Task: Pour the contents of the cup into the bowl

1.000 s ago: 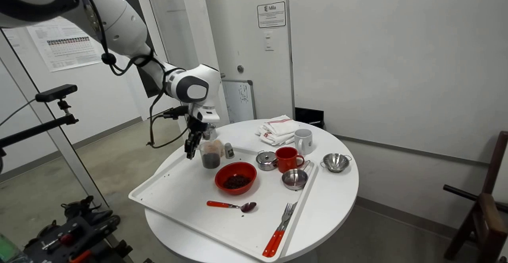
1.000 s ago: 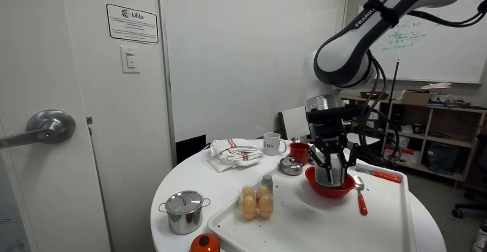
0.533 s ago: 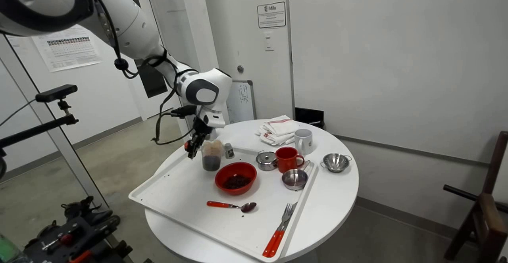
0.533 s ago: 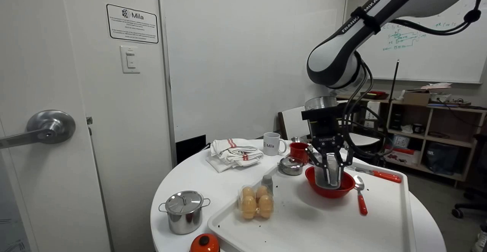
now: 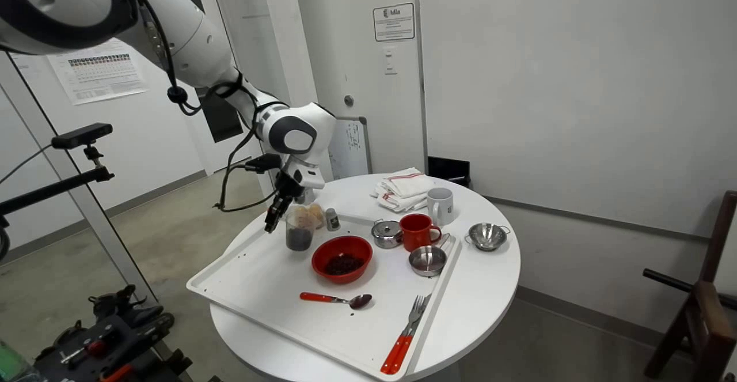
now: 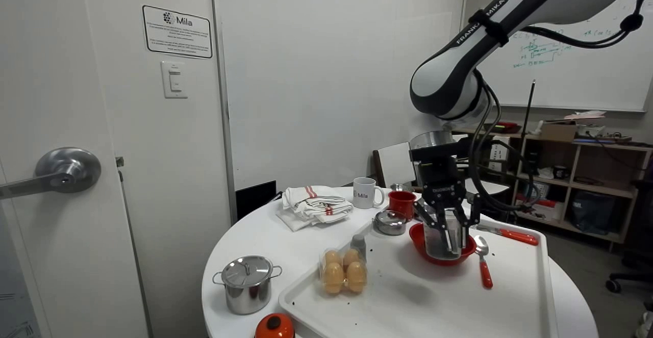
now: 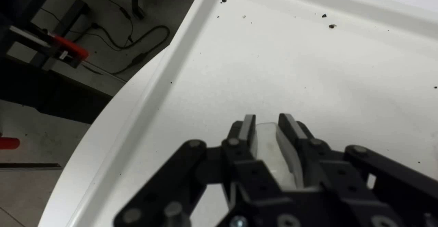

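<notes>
Under the red bowl (image 5: 338, 246) lies the white tray (image 5: 270, 275). Near the bowl, the gripper (image 7: 268, 119) is narrowed, pinching the clear cup (image 5: 300, 230), which is nearly upright, beside the bowl and not above it. Inside the bowl are dark pieces (image 5: 344, 264). Spilling is, I judge, the main danger: if tilting begins before the cup is over the bowl, its contents may drop outside; a weak pinch may let the cup slip.

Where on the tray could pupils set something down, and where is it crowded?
Bare but for specks: the white tray between spoon, red bowl and rim; a smaller patch between spoon, fork and rim. Crowded: around the lidded pot, red mug and steel bowl. A hand should probably avoid the gripper holding the clear cup.
</notes>
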`<action>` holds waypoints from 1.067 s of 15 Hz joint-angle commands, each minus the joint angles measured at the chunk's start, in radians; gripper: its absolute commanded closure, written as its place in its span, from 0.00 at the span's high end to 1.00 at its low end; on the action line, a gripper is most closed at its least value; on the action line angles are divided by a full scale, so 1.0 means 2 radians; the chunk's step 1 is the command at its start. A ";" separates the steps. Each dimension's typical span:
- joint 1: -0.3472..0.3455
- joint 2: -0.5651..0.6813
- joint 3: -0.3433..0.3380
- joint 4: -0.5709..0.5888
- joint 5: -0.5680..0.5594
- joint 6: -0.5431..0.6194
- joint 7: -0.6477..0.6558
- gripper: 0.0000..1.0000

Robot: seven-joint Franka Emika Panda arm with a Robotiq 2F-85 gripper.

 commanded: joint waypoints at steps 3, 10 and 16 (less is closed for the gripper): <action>-0.006 0.004 -0.007 0.021 0.028 -0.021 0.004 0.09; -0.070 0.006 -0.009 0.064 0.109 -0.096 -0.011 0.09; -0.106 0.030 -0.018 0.102 0.167 -0.208 -0.030 0.09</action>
